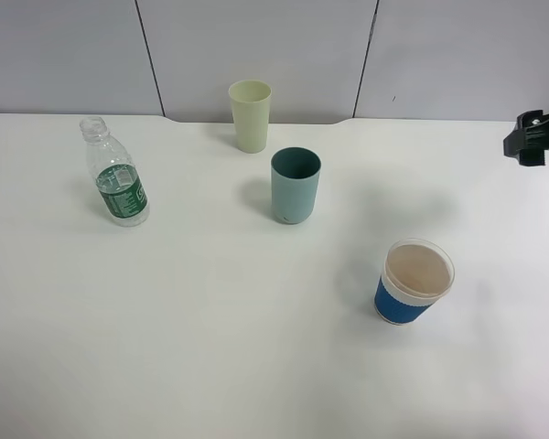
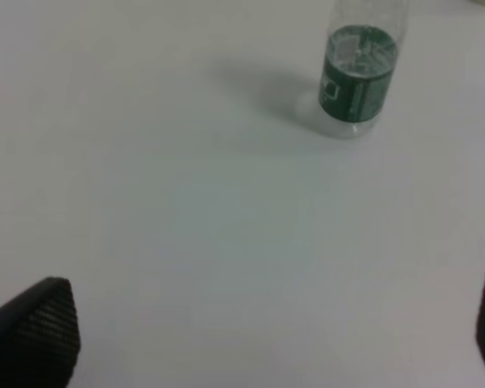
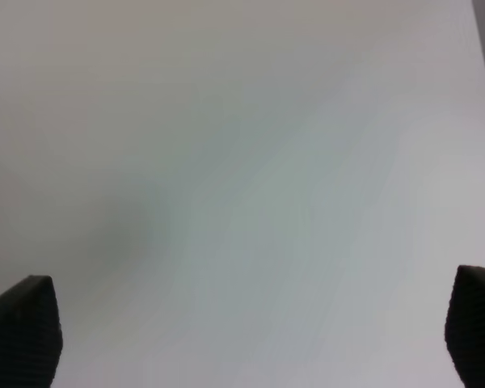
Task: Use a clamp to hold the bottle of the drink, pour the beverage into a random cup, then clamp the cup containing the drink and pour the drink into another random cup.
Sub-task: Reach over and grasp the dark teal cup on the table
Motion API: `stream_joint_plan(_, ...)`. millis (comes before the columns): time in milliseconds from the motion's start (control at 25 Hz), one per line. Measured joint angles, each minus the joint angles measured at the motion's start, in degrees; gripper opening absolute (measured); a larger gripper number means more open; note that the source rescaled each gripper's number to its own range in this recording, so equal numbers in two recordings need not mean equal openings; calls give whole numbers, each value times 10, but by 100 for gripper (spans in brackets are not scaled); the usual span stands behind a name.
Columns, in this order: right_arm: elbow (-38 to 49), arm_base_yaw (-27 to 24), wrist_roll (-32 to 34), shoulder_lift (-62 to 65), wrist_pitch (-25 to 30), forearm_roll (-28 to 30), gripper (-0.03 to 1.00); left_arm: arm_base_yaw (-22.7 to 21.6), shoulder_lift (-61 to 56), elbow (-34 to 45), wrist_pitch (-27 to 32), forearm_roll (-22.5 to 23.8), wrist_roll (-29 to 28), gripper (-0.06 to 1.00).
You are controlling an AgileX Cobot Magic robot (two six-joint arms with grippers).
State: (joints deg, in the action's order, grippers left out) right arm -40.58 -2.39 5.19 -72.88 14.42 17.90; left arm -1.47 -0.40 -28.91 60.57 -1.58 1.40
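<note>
The clear bottle (image 1: 115, 174) with a green-and-white label stands uncapped at the table's left. The left wrist view shows the same bottle (image 2: 357, 77) some way ahead of my left gripper (image 2: 267, 331), which is open with nothing between its black fingertips (image 2: 36, 327). The teal cup (image 1: 295, 186) stands near the middle. Behind it is the pale yellow-green cup (image 1: 250, 115). My right gripper (image 3: 250, 335) is open over bare table. Only a black part of the right arm (image 1: 535, 137) shows at the right edge of the high view. The beverage cannot be made out.
A blue paper cup (image 1: 414, 282) with a white rim stands at the front right. The white table (image 1: 210, 329) runs back to a grey panelled wall (image 1: 256, 46).
</note>
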Motion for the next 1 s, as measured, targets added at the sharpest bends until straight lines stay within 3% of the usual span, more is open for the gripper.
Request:
stream_joint_plan(360, 0, 0, -17, -118, -118, 3, 83, 0, 0, 0, 0, 0, 0, 100)
stream_joint_plan(640, 0, 0, -19, -182, -209, 48, 83, 0, 0, 0, 0, 0, 0, 100)
stream_joint_plan(800, 0, 0, -8, -218, -276, 107, 83, 0, 0, 0, 0, 0, 0, 100)
stream_joint_plan(1000, -1, 0, 74, -272, -386, 237, 83, 0, 0, 0, 0, 0, 0, 100)
